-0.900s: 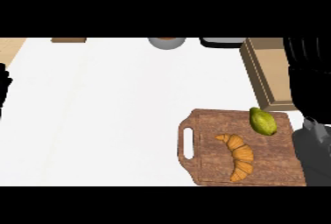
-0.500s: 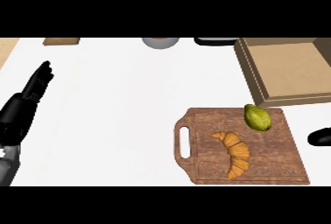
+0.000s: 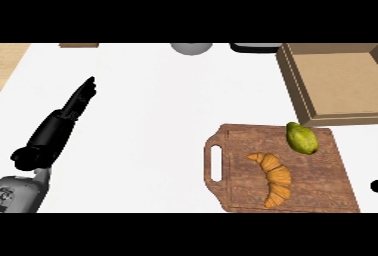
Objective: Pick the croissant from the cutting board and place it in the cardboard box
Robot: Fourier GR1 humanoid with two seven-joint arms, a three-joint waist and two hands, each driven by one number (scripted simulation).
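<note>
At lower right the croissant point(image 3: 275, 179) lies lengthwise up-down on the cutting board point(image 3: 325, 182), well apart from the flat-open left hand point(image 3: 63, 125), near the right hand point(image 3: 374, 186), whose state I cannot tell.

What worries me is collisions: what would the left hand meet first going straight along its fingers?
Nothing as far as the view shows: the left hand points over bare counter, passing left of the grey bowl at the far edge; height is unclear.
</note>
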